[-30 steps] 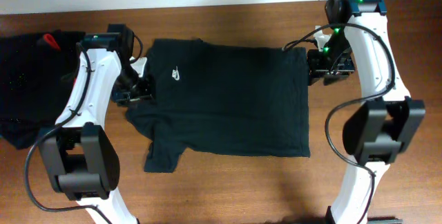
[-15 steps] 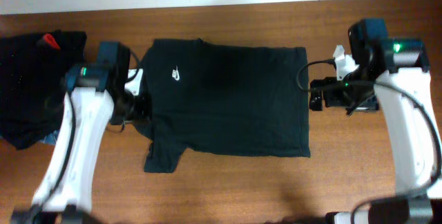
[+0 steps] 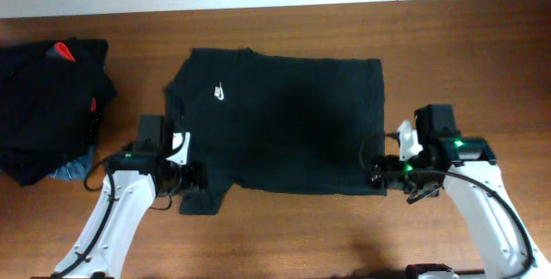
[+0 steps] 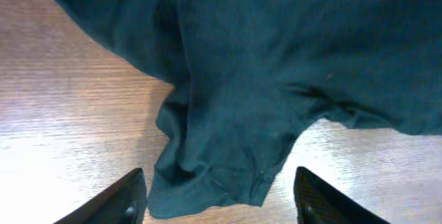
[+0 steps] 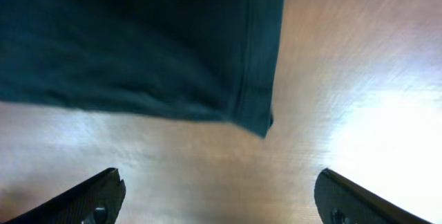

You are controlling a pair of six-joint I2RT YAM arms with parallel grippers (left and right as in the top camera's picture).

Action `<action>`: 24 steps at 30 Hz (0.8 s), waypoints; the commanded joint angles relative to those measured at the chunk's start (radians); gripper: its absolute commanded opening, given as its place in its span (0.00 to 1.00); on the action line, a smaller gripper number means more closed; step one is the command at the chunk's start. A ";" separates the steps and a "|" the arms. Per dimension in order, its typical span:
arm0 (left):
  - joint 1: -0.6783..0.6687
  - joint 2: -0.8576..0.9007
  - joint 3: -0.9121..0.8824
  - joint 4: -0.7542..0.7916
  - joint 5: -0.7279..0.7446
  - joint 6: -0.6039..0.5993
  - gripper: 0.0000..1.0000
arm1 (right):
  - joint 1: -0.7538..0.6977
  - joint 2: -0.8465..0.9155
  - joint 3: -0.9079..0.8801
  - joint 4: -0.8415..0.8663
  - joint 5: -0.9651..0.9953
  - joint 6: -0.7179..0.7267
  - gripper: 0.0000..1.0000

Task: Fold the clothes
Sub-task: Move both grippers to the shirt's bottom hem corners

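Two wrist views give what the overhead one hides: the left claw [image 4: 219, 195] gapes wide with the shirt's [image 4: 290, 51] crumpled sleeve [image 4: 221, 148] lying loose between its fingers. The right claw [image 5: 221, 191] also stands wide over bare bench [image 5: 345, 79], with the hem corner [image 5: 254, 117] just ahead of it. Only the overhead view shows the shirt spread flat between both claws, a heap of dark clothes [image 3: 47, 107] well beyond the left one, and both arms slanting inward, claws low at the shirt's near corners.

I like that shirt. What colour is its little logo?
White logo on a black shirt, clearest overhead.
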 commanded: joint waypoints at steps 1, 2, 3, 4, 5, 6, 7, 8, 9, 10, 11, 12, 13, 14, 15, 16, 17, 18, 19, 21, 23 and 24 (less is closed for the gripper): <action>0.003 0.003 -0.046 0.055 0.025 -0.005 0.72 | -0.005 0.020 -0.052 0.018 -0.034 0.009 0.88; 0.003 0.003 -0.054 0.069 0.025 -0.005 0.73 | -0.005 0.024 -0.066 0.027 -0.033 0.012 0.88; 0.003 0.004 -0.076 0.104 0.025 -0.005 0.74 | -0.005 0.026 -0.094 0.053 -0.033 0.017 0.88; 0.003 0.004 -0.087 0.121 0.025 -0.005 0.74 | -0.005 0.026 -0.107 0.068 -0.033 0.024 0.88; 0.003 0.005 -0.101 0.141 0.025 -0.005 0.74 | -0.005 0.026 -0.122 0.083 -0.033 0.034 0.87; 0.003 0.005 -0.109 0.151 0.025 -0.005 0.75 | -0.005 0.026 -0.129 0.088 -0.034 0.035 0.88; 0.003 0.005 -0.125 0.171 0.025 -0.005 0.75 | -0.005 0.026 -0.146 0.098 -0.034 0.035 0.88; 0.003 0.005 -0.130 0.178 0.025 -0.005 0.75 | -0.005 0.026 -0.151 0.102 -0.033 0.035 0.87; 0.003 0.005 -0.138 0.192 0.025 -0.005 0.75 | -0.005 0.026 -0.162 0.112 -0.033 0.035 0.87; 0.003 0.005 -0.145 0.204 0.025 -0.005 0.75 | -0.005 0.026 -0.170 0.123 -0.033 0.035 0.88; 0.003 0.005 -0.150 0.216 0.024 -0.005 0.75 | -0.005 0.026 -0.176 0.132 -0.033 0.035 0.87; 0.003 0.005 -0.158 0.233 0.022 -0.005 0.75 | -0.005 0.026 -0.184 0.145 -0.033 0.035 0.88; 0.003 0.005 -0.163 0.243 0.021 -0.005 0.75 | -0.005 0.026 -0.192 0.157 -0.033 0.035 0.87; 0.003 0.005 -0.168 0.254 0.022 -0.005 0.75 | -0.005 0.026 -0.198 0.165 -0.033 0.035 0.88; 0.003 0.005 -0.174 0.265 0.021 -0.005 0.75 | -0.005 0.026 -0.210 0.180 -0.033 0.035 0.88; 0.003 0.005 -0.175 0.270 0.021 -0.005 0.75 | -0.005 0.026 -0.218 0.192 -0.033 0.035 0.88; 0.003 0.010 -0.177 0.277 0.021 -0.005 0.75 | -0.005 0.026 -0.234 0.216 -0.033 0.035 0.88; 0.003 0.012 -0.177 0.280 0.021 -0.005 0.74 | -0.005 0.026 -0.240 0.225 -0.033 0.035 0.87; 0.003 0.015 -0.177 0.283 0.022 -0.005 0.75 | -0.005 0.026 -0.245 0.234 -0.034 0.035 0.88; 0.003 0.028 -0.177 0.291 0.022 -0.005 0.75 | -0.005 0.026 -0.246 0.240 -0.034 0.035 0.87; 0.003 0.047 -0.177 0.294 0.022 -0.005 0.74 | -0.005 0.026 -0.246 0.241 -0.034 0.035 0.88; 0.003 0.060 -0.177 0.296 0.022 -0.005 0.75 | -0.005 0.026 -0.246 0.241 -0.034 0.035 0.88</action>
